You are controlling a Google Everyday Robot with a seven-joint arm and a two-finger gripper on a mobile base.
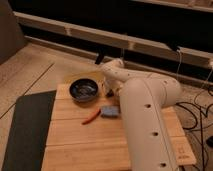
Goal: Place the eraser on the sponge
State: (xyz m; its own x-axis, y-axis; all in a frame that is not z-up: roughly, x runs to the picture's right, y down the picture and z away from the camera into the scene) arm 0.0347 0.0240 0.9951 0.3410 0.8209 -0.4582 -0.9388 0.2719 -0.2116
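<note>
Table (80, 145) layout around the bowl (84, 90)
Gripper (106, 93) just right of the bowl; sponge (110, 111) before-right; strip (91, 117) before it; mat (27, 130) left.
</note>
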